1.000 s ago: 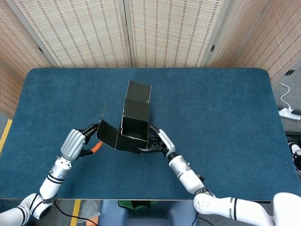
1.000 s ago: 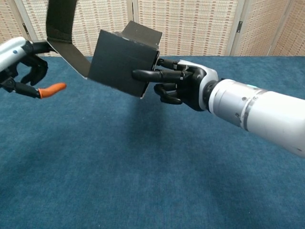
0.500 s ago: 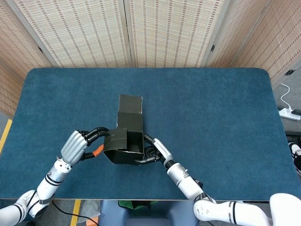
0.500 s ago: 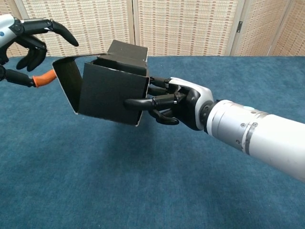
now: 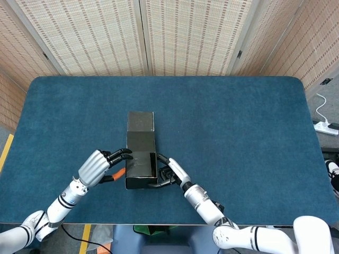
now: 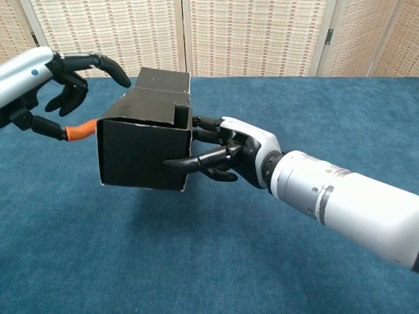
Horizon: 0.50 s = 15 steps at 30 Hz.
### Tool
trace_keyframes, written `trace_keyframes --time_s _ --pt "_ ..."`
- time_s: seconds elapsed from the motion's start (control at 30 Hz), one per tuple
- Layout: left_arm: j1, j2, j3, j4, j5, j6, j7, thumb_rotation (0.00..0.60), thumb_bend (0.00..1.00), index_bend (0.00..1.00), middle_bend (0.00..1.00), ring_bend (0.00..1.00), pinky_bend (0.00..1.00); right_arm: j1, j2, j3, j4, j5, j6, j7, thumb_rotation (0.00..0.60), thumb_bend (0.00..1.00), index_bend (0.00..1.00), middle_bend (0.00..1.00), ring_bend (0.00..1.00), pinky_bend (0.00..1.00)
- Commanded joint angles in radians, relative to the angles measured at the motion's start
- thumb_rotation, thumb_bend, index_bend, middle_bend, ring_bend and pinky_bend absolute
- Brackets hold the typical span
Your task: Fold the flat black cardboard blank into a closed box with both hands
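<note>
From the head view, the black box (image 5: 140, 159) has dropped lower and nearer the robot than a second ago, and the side flap that stood splayed out to the left is now folded in flat, so the shape reads as a long closed-sided block with its far flap lying back along the top. The right hand (image 5: 168, 173) grips the near right corner, fingers wrapped on the wall. The left hand (image 5: 100, 165) has come in beside the left wall; its dark fingers reach over the top edge, holding nothing that I can make out. The box is up between the two hands over the blue desk (image 5: 238, 127), which is covered in plain carpet-like cloth. Woven folding screens (image 5: 143, 37) stand behind, and a white power strip (image 5: 324, 126) lies off the right edge.

From the chest view, the box (image 6: 141, 154) hangs clear of the desk, its near face squared up. The right hand (image 6: 229, 156) pinches its right edge, one finger laid along the front. The left hand (image 6: 62, 85) hovers spread at the upper left corner, orange fingertip near the wall. Judging by this, the sides are formed and the lid remains to tuck.
</note>
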Motion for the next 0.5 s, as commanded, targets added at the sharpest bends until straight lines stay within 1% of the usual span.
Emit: trace_keyframes --time_s 0.03,0.23,0.5 --pt "-0.015 -0.020 0.015 0.042 0.020 -0.002 0.013 0.600 0.36 0.39 0.39 0.80 0.86 0.009 -0.016 -0.006 0.028 -0.016 0.010 -0.012 0.600 0.24 0.53 0.61 0.79 1.00" --pt "-0.034 -0.082 0.046 0.167 0.054 0.004 0.030 0.600 0.36 0.41 0.40 0.80 0.86 0.026 -0.052 -0.015 0.105 -0.042 0.020 -0.028 0.600 0.24 0.53 0.61 0.79 1.00" --pt "-0.051 -0.170 0.077 0.327 0.066 0.011 0.010 0.600 0.36 0.42 0.42 0.80 0.86 0.047 -0.109 -0.040 0.231 -0.094 0.030 -0.021 0.600 0.24 0.53 0.61 0.79 1.00"
